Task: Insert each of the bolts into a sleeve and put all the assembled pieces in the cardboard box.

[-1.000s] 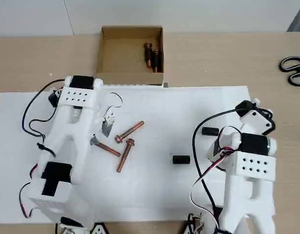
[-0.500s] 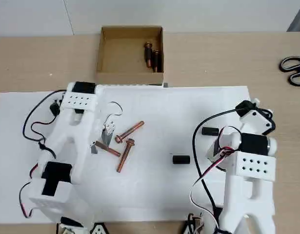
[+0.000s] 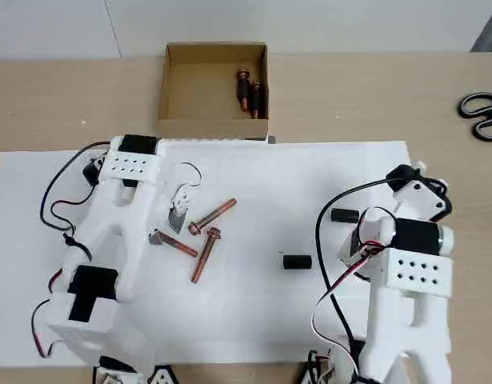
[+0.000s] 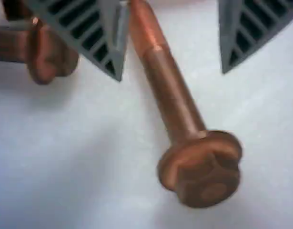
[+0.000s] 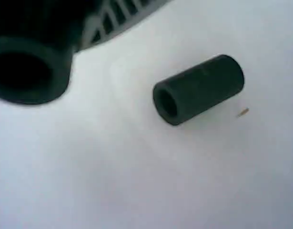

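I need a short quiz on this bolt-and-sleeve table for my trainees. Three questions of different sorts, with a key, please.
1. How many loose bolts lie on the white sheet?
2. True or false: the left arm's jaws are shut on a bolt.
3. Where are the finished bolt-and-sleeve pieces? A) in the cardboard box; B) on the white sheet among the loose bolts; C) between the left arm's jaws.

Key:
1. Three.
2. False: the jaws stand open, one on either side of a bolt's shank.
3. A.
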Robot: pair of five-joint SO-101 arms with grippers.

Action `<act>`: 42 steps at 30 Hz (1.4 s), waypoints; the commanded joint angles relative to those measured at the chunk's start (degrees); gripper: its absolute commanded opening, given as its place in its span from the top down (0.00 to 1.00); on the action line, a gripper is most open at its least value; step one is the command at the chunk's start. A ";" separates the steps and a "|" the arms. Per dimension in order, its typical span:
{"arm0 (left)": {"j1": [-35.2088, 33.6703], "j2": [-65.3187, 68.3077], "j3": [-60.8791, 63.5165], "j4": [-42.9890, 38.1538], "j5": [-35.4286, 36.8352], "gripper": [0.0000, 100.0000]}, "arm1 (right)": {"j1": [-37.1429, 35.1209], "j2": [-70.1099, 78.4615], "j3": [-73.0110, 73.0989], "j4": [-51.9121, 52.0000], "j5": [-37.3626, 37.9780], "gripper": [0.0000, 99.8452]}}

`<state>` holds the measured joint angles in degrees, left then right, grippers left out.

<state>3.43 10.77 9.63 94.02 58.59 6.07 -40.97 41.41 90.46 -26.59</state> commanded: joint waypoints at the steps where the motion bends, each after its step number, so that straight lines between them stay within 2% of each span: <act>1: 0.00 -0.18 1.54 -2.20 -0.26 0.87 | 0.57 -1.45 -0.35 -0.84 -0.35 1.00; 12: -2.02 -0.18 5.85 -7.56 -0.26 0.87 | 0.57 -1.63 -0.35 -0.31 -0.26 1.00; 16: -4.40 -0.18 5.85 -7.82 -0.53 0.87 | 0.57 -1.63 -0.35 -0.22 -0.26 1.00; 22: -4.04 -0.18 6.46 -8.18 -1.76 0.87 | 0.40 -1.71 -0.35 -0.22 -0.44 1.00; 29: -4.04 -0.18 14.20 -16.00 -1.76 0.87 | 0.40 -1.80 -0.35 -0.22 -0.44 1.00; 35: -4.31 -0.18 18.59 -21.36 -1.85 1.00 | 0.40 -1.80 -0.35 -0.13 -0.44 1.00; 42: -4.31 -0.26 18.51 -21.36 -1.93 0.99 | 0.31 -1.80 -0.35 -0.13 -0.44 1.00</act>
<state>0.09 9.45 25.01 73.45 57.27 6.07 -40.97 41.41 90.46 -26.59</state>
